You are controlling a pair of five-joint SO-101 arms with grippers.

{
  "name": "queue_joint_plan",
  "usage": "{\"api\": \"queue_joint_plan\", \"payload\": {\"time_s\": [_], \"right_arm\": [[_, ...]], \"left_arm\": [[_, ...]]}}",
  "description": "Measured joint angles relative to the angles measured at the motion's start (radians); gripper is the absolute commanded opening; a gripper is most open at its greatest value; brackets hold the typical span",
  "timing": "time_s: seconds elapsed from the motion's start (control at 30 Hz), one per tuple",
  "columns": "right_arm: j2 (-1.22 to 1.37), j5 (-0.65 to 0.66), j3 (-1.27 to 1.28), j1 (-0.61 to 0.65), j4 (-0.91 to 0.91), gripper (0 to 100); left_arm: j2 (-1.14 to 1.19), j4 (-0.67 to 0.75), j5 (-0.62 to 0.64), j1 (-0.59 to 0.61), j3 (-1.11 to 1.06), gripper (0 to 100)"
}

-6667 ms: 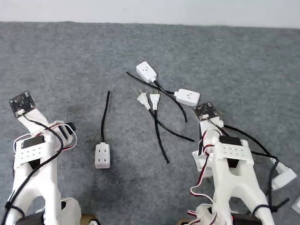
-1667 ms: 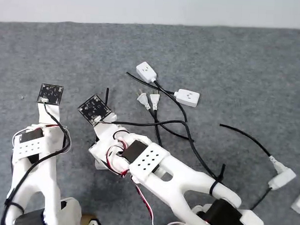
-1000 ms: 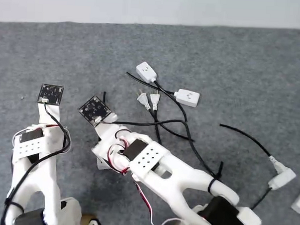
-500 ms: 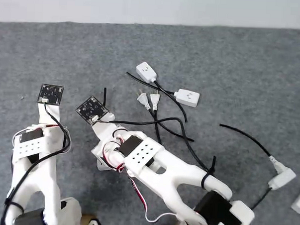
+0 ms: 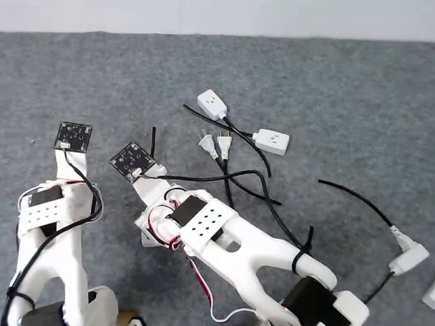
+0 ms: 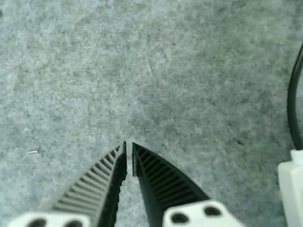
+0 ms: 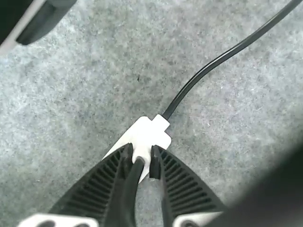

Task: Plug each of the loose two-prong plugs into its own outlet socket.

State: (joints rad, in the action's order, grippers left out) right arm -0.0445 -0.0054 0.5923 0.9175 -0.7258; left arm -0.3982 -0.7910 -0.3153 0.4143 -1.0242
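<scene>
The right pincer (image 7: 140, 163) is closed, empty, over the white plastic outlet socket (image 7: 147, 136), a seemingly light, rigid block; the left pincer (image 6: 128, 152) is closed, empty.

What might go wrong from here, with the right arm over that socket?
The right pincer has yet to grip the socket, which may slip or twist as the jaws close on it. The arm's own black cable crosses over the plug cords and might snag them when it moves.

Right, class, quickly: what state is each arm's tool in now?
Left tool: shut, holding nothing.
Right tool: shut, holding nothing, over the white outlet socket.
</scene>
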Motion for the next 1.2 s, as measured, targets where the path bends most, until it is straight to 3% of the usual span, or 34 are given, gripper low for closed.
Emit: {"api": "queue_joint_plan", "payload": {"time_s": [0.2,0.37,0.67,0.73,0.9,1.2], "right_arm": [[0.034,-0.160,-0.041,0.072,-0.100,27.3],[0.064,-0.293,-0.117,0.138,-0.166,27.8],[0.219,-0.319,-0.198,0.147,-0.127,27.7],[0.278,-0.319,-0.238,0.147,-0.127,24.2],[0.394,-0.319,-0.388,0.120,-0.219,0.9],[0.445,-0.295,-0.497,0.029,-0.377,0.8]], "left_arm": [[0.000,0.000,0.009,0.017,0.003,2],[0.000,0.060,0.124,0.089,0.021,2],[0.000,0.066,0.141,0.098,0.023,2],[0.000,0.066,0.141,0.098,0.023,2],[0.000,0.066,0.141,0.098,0.023,2],[0.000,0.081,0.141,0.098,0.023,2]]}}
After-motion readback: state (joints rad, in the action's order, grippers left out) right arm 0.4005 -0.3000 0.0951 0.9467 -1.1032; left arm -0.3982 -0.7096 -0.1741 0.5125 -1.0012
